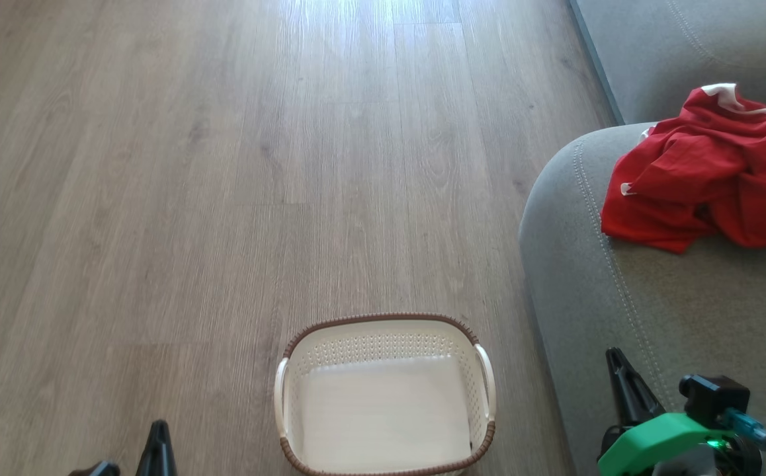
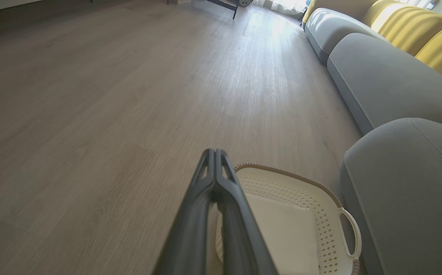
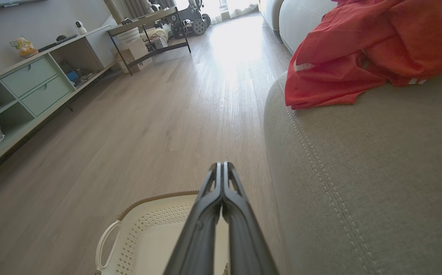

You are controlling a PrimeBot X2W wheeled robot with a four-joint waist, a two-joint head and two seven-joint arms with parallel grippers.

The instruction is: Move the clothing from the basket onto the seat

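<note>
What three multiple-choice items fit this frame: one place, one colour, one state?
1. Where does the clothing lie?
A. in the basket
B. on the seat
C. draped over the basket's rim
2. What colour is the basket's rim?
A. green
B. brown
C. yellow
3. How do the left pincer and right pincer stand?
A. both open
B. left open, right shut
C. both shut
Answers: 1 B, the red heap rests on the grey cushion and the basket is empty; 2 B, a brown woven-look band rings the cream walls; 3 C, each wrist view shows the jaws pressed together, holding nothing.
</note>
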